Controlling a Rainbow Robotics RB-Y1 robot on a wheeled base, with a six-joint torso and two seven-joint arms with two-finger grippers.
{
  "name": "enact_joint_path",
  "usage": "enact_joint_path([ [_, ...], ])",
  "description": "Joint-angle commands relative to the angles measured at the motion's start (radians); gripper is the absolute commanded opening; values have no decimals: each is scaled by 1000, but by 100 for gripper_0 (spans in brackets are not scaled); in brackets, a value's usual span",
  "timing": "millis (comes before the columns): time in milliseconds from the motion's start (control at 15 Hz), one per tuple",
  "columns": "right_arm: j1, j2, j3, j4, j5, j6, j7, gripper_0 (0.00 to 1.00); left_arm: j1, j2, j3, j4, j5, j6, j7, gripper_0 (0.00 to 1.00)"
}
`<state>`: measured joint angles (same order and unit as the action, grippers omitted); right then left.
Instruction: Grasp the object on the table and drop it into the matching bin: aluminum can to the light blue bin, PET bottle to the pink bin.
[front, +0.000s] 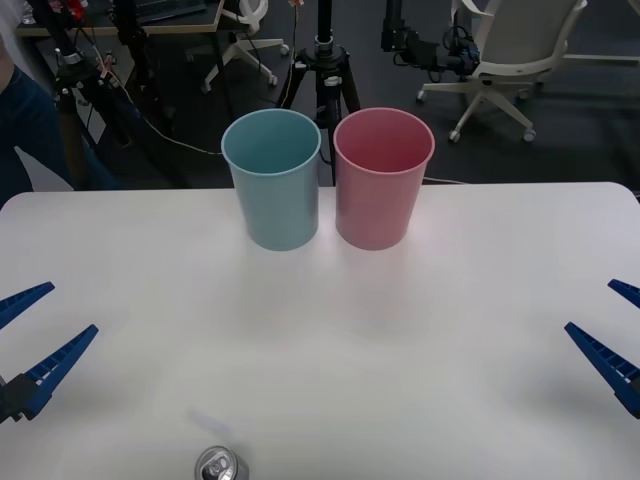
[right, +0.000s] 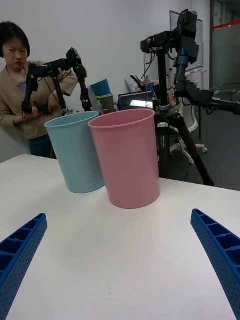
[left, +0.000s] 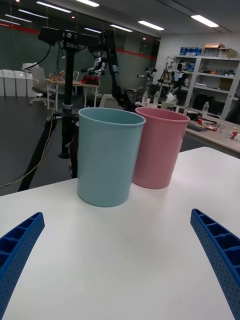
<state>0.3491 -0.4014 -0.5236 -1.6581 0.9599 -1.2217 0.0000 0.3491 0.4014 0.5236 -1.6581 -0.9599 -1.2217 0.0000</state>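
left gripper (front: 28, 340) sat low at the robot's left edge of the large white smooth table (front: 450, 330), its two blue ribbed fingers (front: 62, 364) spread wide apart, nothing between them. in the left wrist view the same gripper (left: 120, 265) showed one finger at each lower corner with bare tabletop in the gap.

right gripper (front: 615, 325) mirrored it at the robot's right edge, also spread wide and holding nothing. its own wrist view gave the same reading: gripper (right: 120, 260) released, fingers (right: 220, 255) far apart, white surface between.

the small metal drink can (front: 220, 466), silver pull-tab top up, stood upright on the table at the near edge, inward of the left gripper and nearer the robot than its fingertips, well apart from both grippers. it was closer to the left one than the right. its body could barely be seen from above.

ahead of both grippers, toward the far side of the table, stood the two bins upright and side by side, very close together, contact not clear. the tall tapered light blue plastic bin (front: 272, 180) was on the left gripper's side, the tall tapered pink plastic bin (front: 382, 178) on the right gripper's side. both were open at the top.

beyond the table, a black tripod (front: 322, 70) stood behind the bins.
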Motion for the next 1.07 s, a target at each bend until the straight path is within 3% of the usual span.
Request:
enact_joint_path([
  [67,0,0,0,0,0,0,0,100,13,2,12,11,-10,-4,-5,100],
  [400,0,0,0,0,0,0,0,100,44,19,-1,4,3,-12,-26,100],
  [600,0,0,0,0,0,0,0,100,61,39,-25,44,26,-32,-163,100],
  [800,0,0,0,0,0,0,0,100,82,131,-108,130,101,-76,-270,100],
  [1067,0,0,0,0,0,0,0,100,133,254,-220,153,190,-81,-411,100],
])
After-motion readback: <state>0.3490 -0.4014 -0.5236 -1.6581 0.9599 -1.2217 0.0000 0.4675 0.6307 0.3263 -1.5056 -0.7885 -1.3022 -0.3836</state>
